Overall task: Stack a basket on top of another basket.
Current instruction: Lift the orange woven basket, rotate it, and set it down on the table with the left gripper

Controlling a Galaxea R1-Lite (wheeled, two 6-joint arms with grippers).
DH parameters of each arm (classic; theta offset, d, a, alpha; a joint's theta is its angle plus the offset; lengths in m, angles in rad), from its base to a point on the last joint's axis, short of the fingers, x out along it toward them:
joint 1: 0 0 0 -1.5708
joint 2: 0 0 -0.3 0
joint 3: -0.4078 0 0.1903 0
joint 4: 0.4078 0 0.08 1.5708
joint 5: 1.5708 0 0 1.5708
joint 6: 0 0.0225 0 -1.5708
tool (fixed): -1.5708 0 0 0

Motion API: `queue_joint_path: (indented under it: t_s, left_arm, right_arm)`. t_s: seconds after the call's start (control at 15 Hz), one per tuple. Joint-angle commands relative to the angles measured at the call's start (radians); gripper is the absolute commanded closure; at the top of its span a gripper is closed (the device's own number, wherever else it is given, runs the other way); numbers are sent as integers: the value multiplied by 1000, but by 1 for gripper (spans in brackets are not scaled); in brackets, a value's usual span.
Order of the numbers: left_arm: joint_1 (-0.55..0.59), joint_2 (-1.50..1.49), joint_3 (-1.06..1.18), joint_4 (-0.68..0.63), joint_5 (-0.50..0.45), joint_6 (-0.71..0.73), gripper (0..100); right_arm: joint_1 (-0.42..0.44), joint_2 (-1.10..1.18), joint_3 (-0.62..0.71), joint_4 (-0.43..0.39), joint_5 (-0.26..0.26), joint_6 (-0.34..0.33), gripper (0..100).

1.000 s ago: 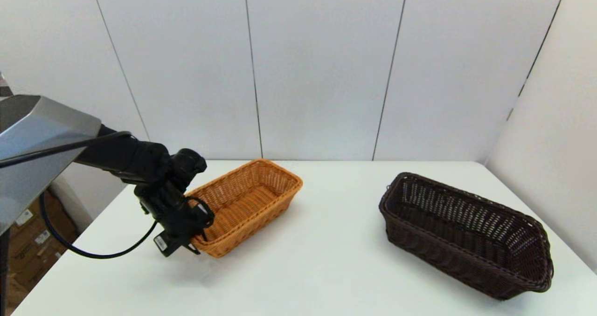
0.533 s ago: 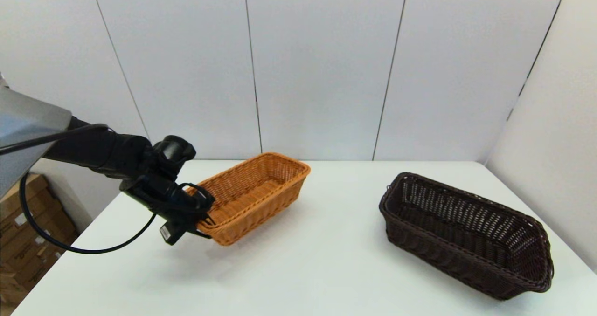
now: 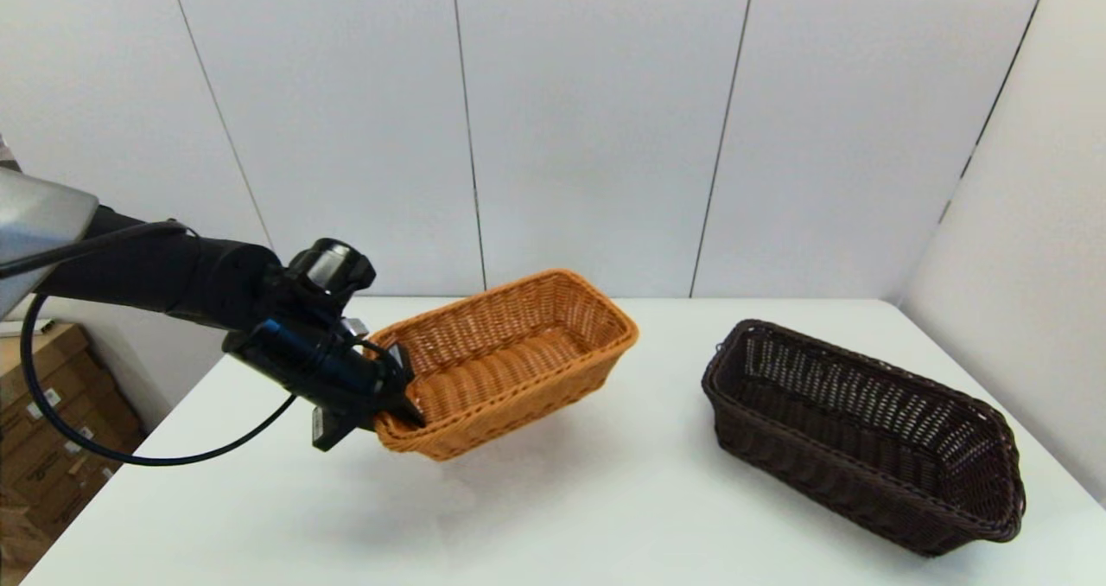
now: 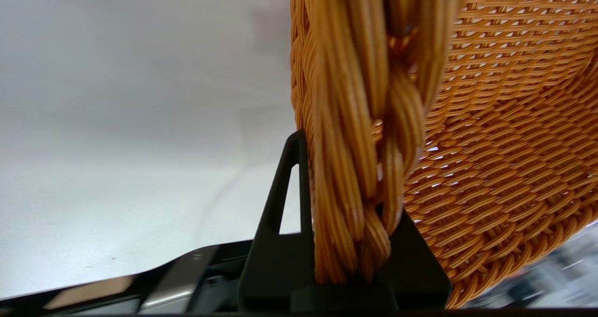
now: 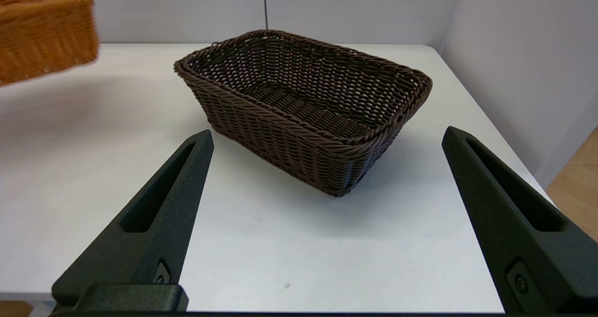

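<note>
- Left gripper [image 3: 393, 400]: clamped on the braided rim at the near short end of the orange-tan basket [image 3: 518, 366]; the wrist view shows one finger [image 4: 285, 205] outside the rim and the other inside.
- Orange-tan basket: carried clear of the white table [image 3: 605, 500], tilted, far end higher, shadow beneath it. It hangs to the left of the dark brown basket [image 3: 864, 435], well apart from it.
- Dark brown basket: resting on the table, upright, empty, long axis running from far-left to near-right.
- Governing relation: the held basket's long axis points roughly toward the dark brown basket but sits at an angle to that basket's axis. Judgement: yaw alignment is required before lowering.
- Right gripper [image 5: 327, 223]: jaws wide, holding nothing, on the near side of the dark brown basket and facing it; nearer to it than the left gripper.
- Discrepancy: the orange-tan basket is the one being carried.
</note>
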Motion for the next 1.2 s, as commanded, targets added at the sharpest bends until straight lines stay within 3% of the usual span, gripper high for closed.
queue_joint_path:
  t_s: [0.07,0.47,0.67,1.2]
  left_arm:
    - [-113,-23,-9,10,31,155,100]
    - [-225,84,-80,46,69,342,100]
    - [-233,124,-87,69,120,381,100]
    - [-214,199,-83,75,120,373,100]
  right_arm:
    - [-1,0,1,-1,0,0,0]
    - [1,0,1,-1,-2,0,0]
    - [-1,0,1,-1,-2,1,0]
    - [-1,1,0,1,0,0,0]
